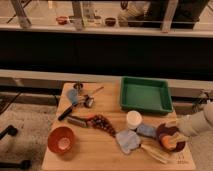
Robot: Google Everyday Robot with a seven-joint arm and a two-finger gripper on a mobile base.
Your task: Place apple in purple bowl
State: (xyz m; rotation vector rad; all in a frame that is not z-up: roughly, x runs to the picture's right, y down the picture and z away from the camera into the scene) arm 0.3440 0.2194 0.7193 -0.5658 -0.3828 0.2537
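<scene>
The purple bowl (pixel 161 131) stands at the right front of the wooden table (pixel 100 155). The orange-red apple (pixel 167 143) shows inside the bowl, at its front part. My gripper (pixel 173 138) reaches in from the right on a pale arm (pixel 200 125) and sits right over the bowl, at the apple. I cannot tell whether the apple rests on the bowl's bottom or hangs just above it.
A white cup (pixel 133 119) and blue cloths (pixel 129 140) lie just left of the bowl. A green tray (pixel 146 94) is behind it. An orange bowl (pixel 62 140) stands at the front left. Utensils (pixel 82 98) lie at the back left and a dark beaded thing (pixel 102 123) mid-table.
</scene>
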